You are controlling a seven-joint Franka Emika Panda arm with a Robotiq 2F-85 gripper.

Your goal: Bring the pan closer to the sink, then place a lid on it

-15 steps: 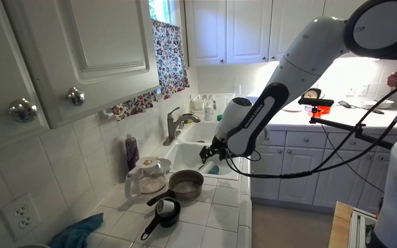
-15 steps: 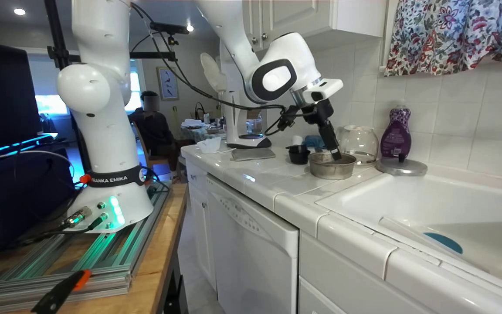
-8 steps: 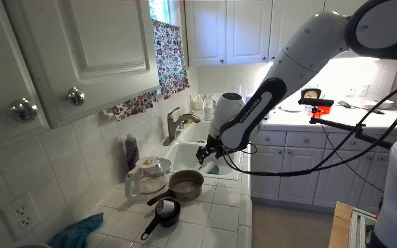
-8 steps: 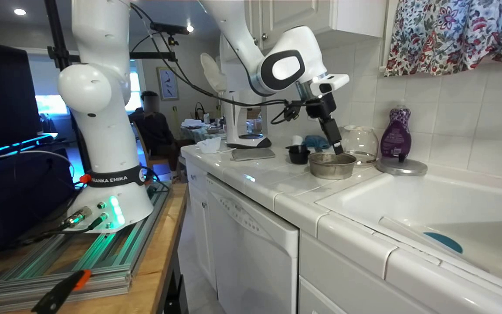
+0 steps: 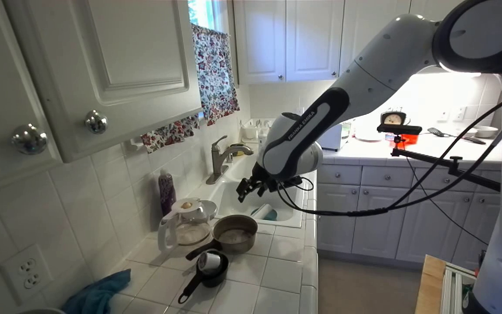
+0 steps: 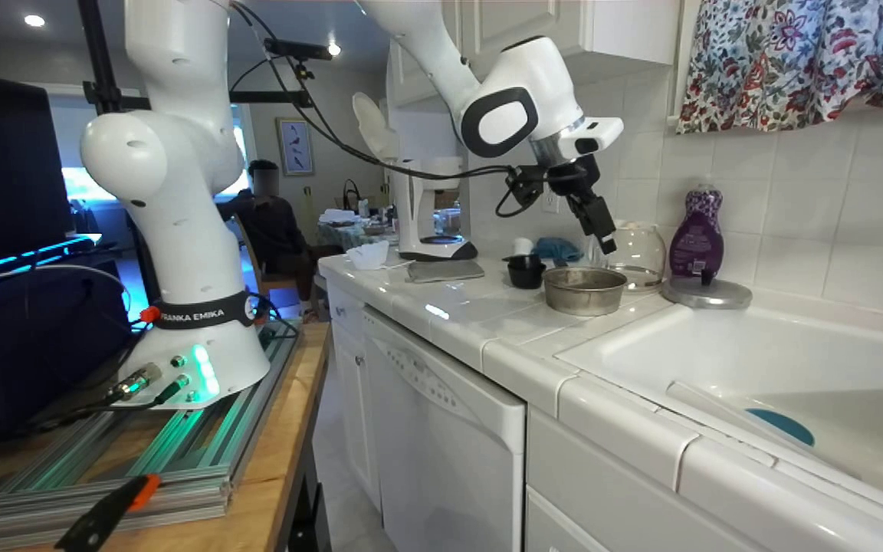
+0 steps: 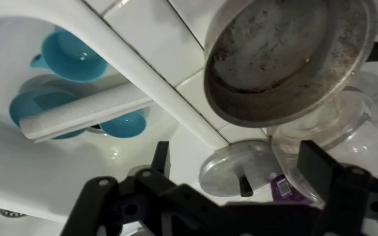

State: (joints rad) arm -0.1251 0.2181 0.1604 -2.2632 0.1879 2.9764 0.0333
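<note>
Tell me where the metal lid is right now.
In an exterior view, the metal lid lies right of the pan, at the far left corner of the sink, just in front of the purple bottle.

In an exterior view, the gripper [image 5: 251, 196] hangs higher than the pan [image 5: 235, 236] beside the sink [image 5: 229, 203].

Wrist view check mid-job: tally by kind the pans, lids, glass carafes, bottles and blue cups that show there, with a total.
Pan: 1
Lid: 1
Glass carafe: 1
Purple bottle: 1
Blue cups: 3
Total: 7
</note>
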